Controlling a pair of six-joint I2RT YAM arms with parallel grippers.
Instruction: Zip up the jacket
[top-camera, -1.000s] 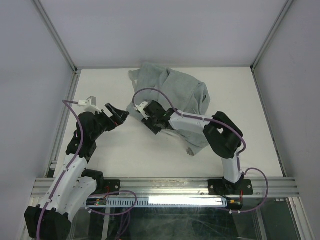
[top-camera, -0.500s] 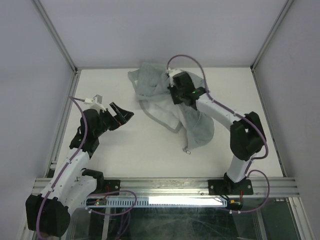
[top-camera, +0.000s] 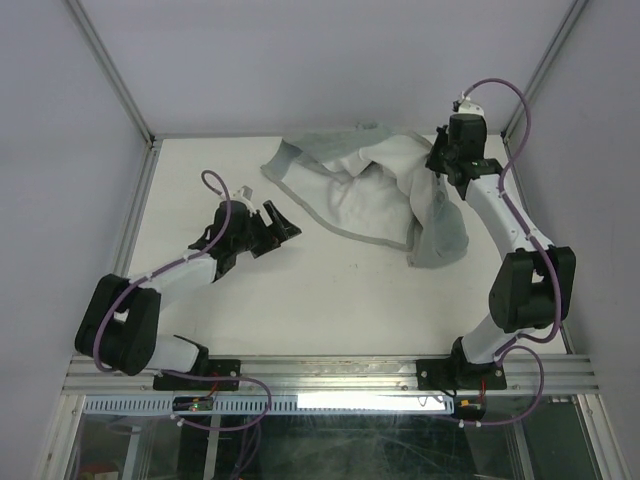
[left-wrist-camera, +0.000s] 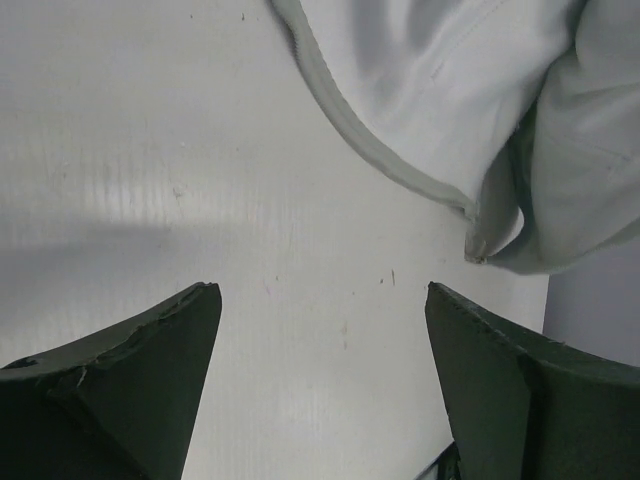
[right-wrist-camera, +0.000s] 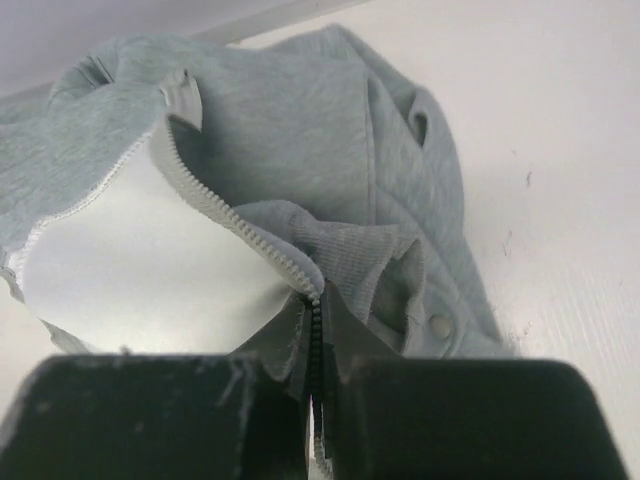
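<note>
Barely begun, I judge: the jacket (top-camera: 352, 188) lies unzipped at one o'clock, right pincer (right-wrist-camera: 312, 405) clamped on its zipper edge (right-wrist-camera: 248, 238), left pincer (left-wrist-camera: 320, 300) agape and empty.

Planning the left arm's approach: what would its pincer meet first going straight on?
Likely the jacket, its hem edge nearest, past bare table; the open left pincer might touch table first, since depth is unclear.

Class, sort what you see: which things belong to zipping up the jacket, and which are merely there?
Job:
jacket
zipper
right hand, clamped on the zipper edge
left hand, open, empty

Merely there:
table
metal rail along the near edge
</note>
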